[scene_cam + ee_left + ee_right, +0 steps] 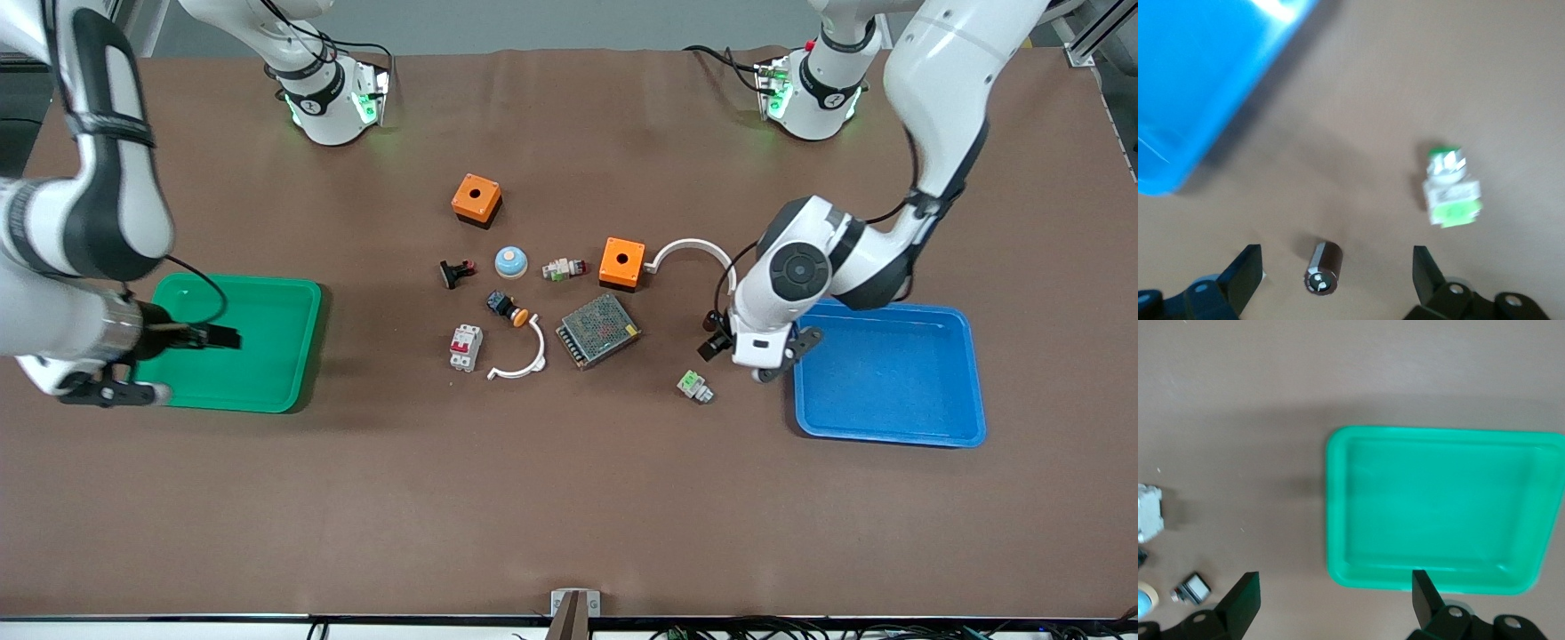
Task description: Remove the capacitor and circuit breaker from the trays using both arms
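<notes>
You can see the capacitor [1323, 267] standing upright on the bare table, between the spread fingers of the left gripper [1338, 277] and not touched by either; it sits just outside the blue tray [889, 373], beside the tray's edge that faces the middle of the table. In the front view it shows small and dark beside the left gripper's fingers. Near the capacitor lies a white-and-green connector part [694, 386], a little nearer to the front camera.

The circuit breaker [465, 347] rests on the table too, among the loose parts in the middle, well apart from the green tray [240, 342] and close to a white curved clip [520, 360]. The right gripper [1335, 600] hangs over the table just beside the green tray, fingers spread wide and holding nothing; judge that arm as still moving.

Both trays look empty as far as you can see, though the right arm covers part of the green one in the front view. So the taking-out seems done on both sides: each part lies outside its tray and neither gripper pinches anything. What is left, by my reading, is only for the left gripper to lift clear of the capacitor without nudging it, since an upright cylinder could tip over
</notes>
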